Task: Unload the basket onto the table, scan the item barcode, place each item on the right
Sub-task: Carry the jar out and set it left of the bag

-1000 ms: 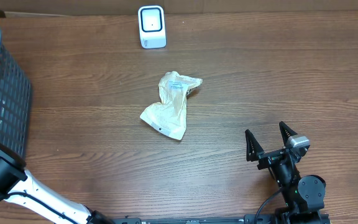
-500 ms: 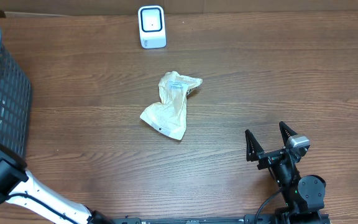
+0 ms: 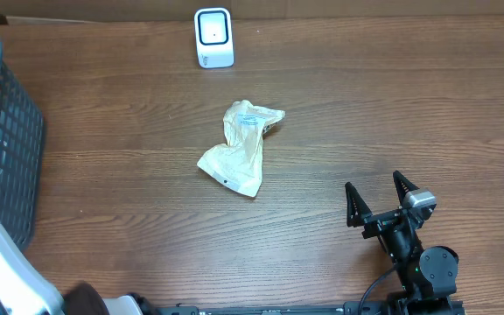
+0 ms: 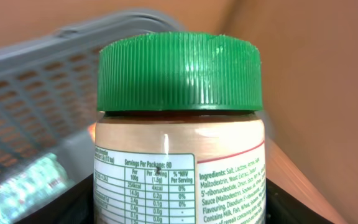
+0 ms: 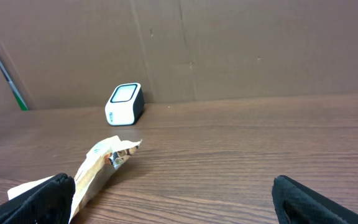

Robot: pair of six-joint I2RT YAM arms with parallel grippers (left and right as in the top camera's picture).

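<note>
Jar sits gripped in the left pincer by the basket, not yet at the upper-centre scanner; right pincer gapes empty.

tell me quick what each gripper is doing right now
left gripper: closed on the green-lidded jar
right gripper: open, empty

A jar with a green ribbed lid, its nutrition label facing out, stands upright between the left fingers. The white scanner sits far ahead of the right fingers.
</note>
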